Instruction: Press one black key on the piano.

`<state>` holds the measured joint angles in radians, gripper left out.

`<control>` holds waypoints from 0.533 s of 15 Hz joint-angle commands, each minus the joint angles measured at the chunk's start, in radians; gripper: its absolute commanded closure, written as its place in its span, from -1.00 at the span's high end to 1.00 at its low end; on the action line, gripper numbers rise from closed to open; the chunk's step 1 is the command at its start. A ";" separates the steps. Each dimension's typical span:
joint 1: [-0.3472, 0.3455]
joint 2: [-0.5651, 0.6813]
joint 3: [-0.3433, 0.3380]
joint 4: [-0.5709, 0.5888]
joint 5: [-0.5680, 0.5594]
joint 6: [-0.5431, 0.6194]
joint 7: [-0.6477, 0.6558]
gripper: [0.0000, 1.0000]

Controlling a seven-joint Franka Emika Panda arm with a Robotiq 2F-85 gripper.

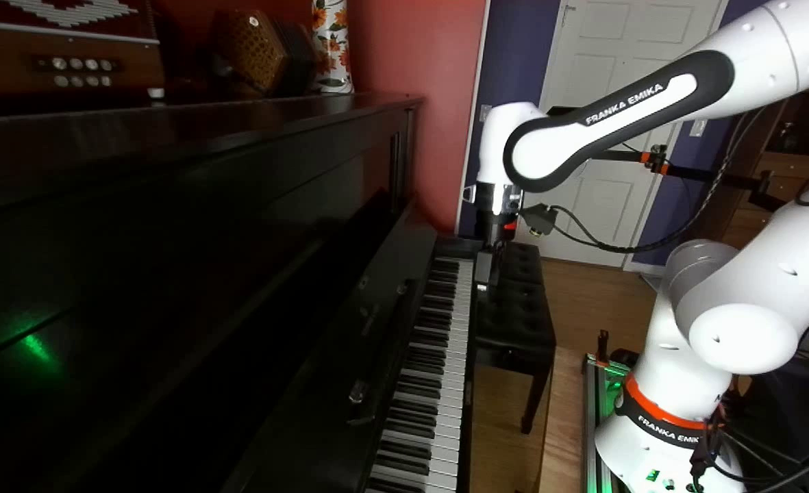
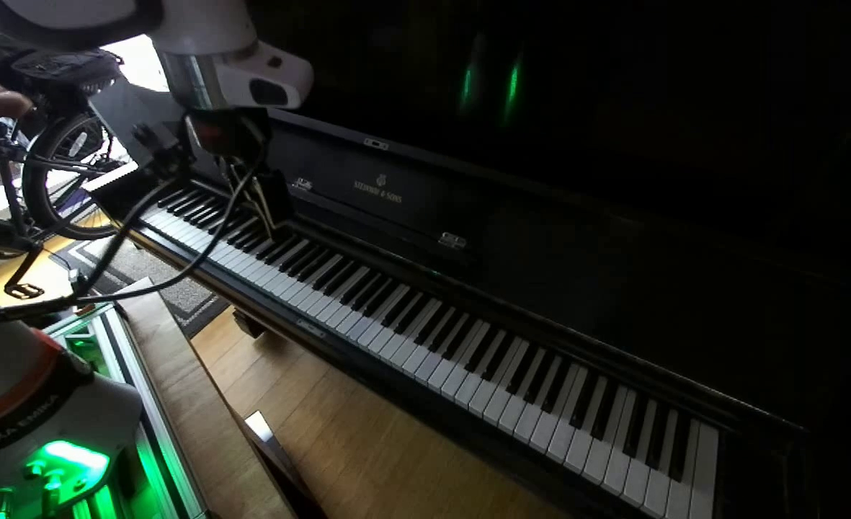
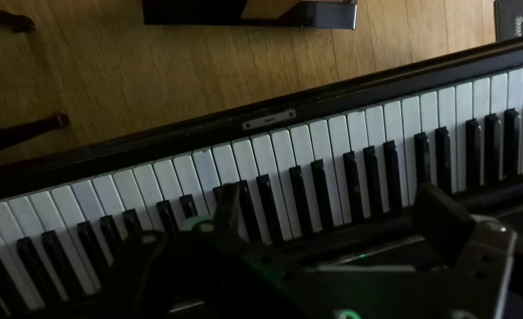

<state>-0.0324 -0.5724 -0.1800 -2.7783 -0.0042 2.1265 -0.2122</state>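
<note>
- Well, the piano (image 1: 192, 212) is standing along the left of an exterior view, black and glossy, its long row of white keys (image 1: 453, 370) lying uncovered.
- The black keys (image 3: 352, 186) are lying between the white ones, on the side nearer the piano's body.
- Over that row, the gripper (image 3: 330, 192) is hanging, pointing downward in both exterior views.
- Its fingers (image 3: 440, 217) are standing wide apart, and keys are showing in the gap.
- In the wrist view, both fingers are partly hiding black keys; whether either is touching one, I am not able to tell.
- From its base (image 1: 661, 448), the white arm (image 1: 555, 154) is arching toward the piano, a cable (image 1: 618, 248) looping below it.
- Just beside the keys, a dark tufted bench (image 1: 517, 311) is standing.
- On the piano's top, an accordion (image 1: 61, 51), a hexagonal concertina (image 1: 257, 55) and a flower-patterned vase (image 1: 333, 48) are sitting in a line.
- Above the keys, "STEINWAY & SONS" lettering (image 2: 377, 192) is showing, and green light (image 2: 514, 83) is reflecting off the dark panel higher up.
- Past the row's far end in an exterior view, a bicycle (image 2: 34, 180) is standing near a patterned rug (image 2: 189, 299).
</note>
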 commanded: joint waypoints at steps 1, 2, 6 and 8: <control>0.024 0.227 -0.006 -0.004 0.030 0.184 -0.059 1.00; 0.023 0.277 -0.008 -0.005 0.039 0.242 -0.059 1.00; 0.001 0.283 0.018 0.006 0.025 0.227 -0.041 1.00; 0.001 0.293 0.018 0.010 0.026 0.229 -0.042 1.00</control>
<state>-0.0146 -0.2796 -0.1803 -2.7694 0.0149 2.3580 -0.2499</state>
